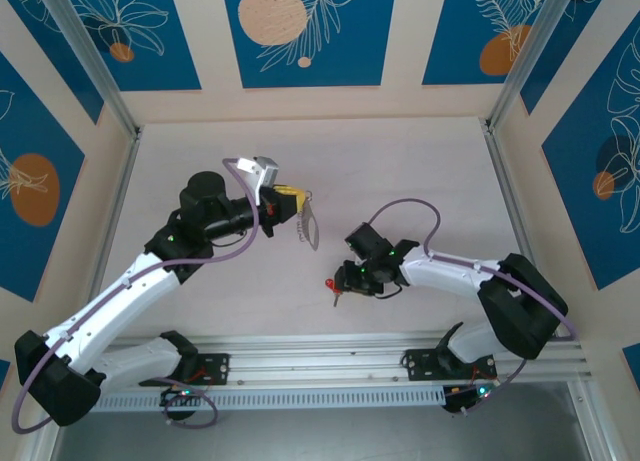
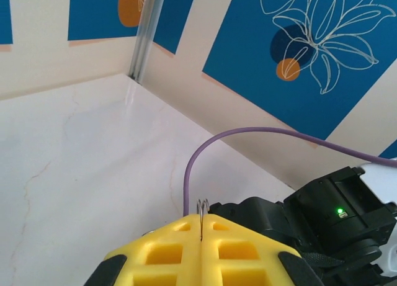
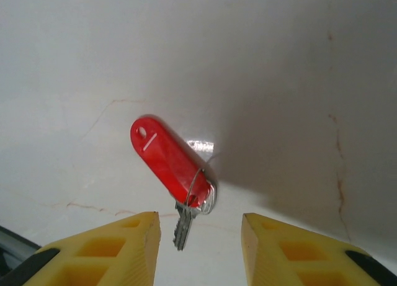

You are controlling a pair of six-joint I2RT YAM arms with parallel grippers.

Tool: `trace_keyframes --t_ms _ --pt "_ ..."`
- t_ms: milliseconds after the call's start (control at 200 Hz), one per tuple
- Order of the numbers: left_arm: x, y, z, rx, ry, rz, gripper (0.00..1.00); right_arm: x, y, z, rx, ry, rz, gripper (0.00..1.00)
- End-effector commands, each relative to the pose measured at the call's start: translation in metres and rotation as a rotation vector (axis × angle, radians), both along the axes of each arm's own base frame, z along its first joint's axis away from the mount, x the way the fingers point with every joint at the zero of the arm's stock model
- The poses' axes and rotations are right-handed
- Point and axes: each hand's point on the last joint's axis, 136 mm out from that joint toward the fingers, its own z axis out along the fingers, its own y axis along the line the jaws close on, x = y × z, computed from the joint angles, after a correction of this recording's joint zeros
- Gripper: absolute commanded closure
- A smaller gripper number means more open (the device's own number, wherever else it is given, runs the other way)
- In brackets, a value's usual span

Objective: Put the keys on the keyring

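pale table (image 1: 420,181) | 1 key (image 3: 170,162) | left gripper (image 2: 200,227) grasping 1 keyring (image 1: 309,224) | right gripper (image 3: 198,221) released

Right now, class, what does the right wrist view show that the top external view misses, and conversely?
Right wrist: a wire ring joining the red head and silver blade of the key, the blade inside the open right claw. Top external: the left claw shut on the keyring. Both: the key on the table by the right claw.
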Motion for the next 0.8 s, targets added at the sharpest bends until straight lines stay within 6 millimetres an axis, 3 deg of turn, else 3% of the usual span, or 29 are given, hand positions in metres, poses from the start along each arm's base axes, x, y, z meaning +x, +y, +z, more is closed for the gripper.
trace_keyframes --t_ms 0,290,500,685,795 --pt "-0.002 0.004 0.004 0.021 -0.058 0.020 1.00 0.010 0.009 0.004 -0.002 -0.022 -0.019 0.61" --pt "-0.003 0.016 0.001 0.055 -0.126 0.072 1.00 0.016 0.018 -0.002 -0.019 -0.015 -0.013 0.69" --pt "-0.005 0.016 0.000 0.051 -0.135 0.059 1.00 0.013 0.020 -0.010 -0.051 0.009 -0.008 0.82" --pt "-0.008 0.014 0.002 0.043 -0.134 0.042 1.00 0.009 0.016 -0.011 -0.072 0.008 -0.011 1.00" --pt "-0.009 0.014 0.002 0.043 -0.133 0.037 1.00 0.008 0.011 -0.007 -0.081 -0.008 -0.013 1.00"
